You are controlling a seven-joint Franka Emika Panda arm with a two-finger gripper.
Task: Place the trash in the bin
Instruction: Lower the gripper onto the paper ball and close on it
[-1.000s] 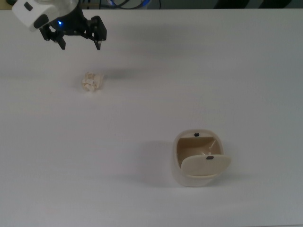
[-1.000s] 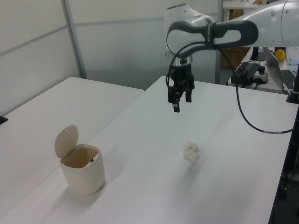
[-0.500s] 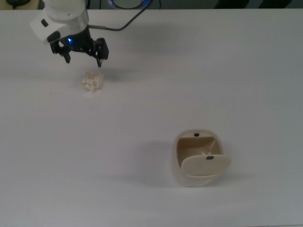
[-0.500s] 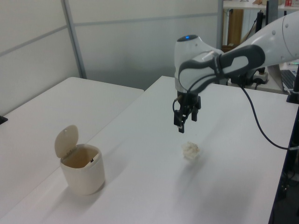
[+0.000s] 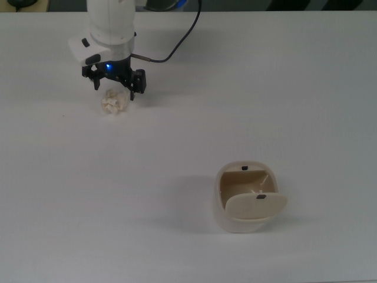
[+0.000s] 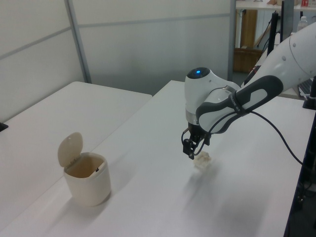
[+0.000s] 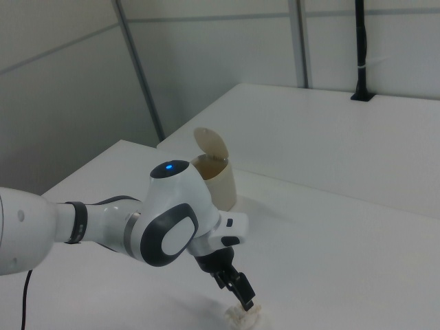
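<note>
The trash point(image 5: 114, 104) is a crumpled off-white paper wad lying on the white table at the top view's upper left. My gripper point(image 5: 115, 89) hangs open just over it, both dark fingers still above the wad's top, with nothing held. In the left view the gripper point(image 6: 196, 149) sits right above the trash point(image 6: 202, 161). The right view shows the gripper point(image 7: 237, 292) directly over the trash point(image 7: 243, 318) at the bottom edge. The cream bin point(image 5: 247, 200) stands apart at the top view's lower right, its flap lid swung up; it is also visible as the bin point(image 6: 86, 180) and the bin point(image 7: 218, 181).
The white table point(image 5: 188, 141) carries only the wad and the bin. A dark cable point(image 5: 177, 47) trails from the arm toward the top view's upper edge. A second white table point(image 6: 49, 113) adjoins on the left view's left.
The arm has come down and shifted toward the wad, from above and beside it to just above it. The fingers stay open. Wad and bin have not moved.
</note>
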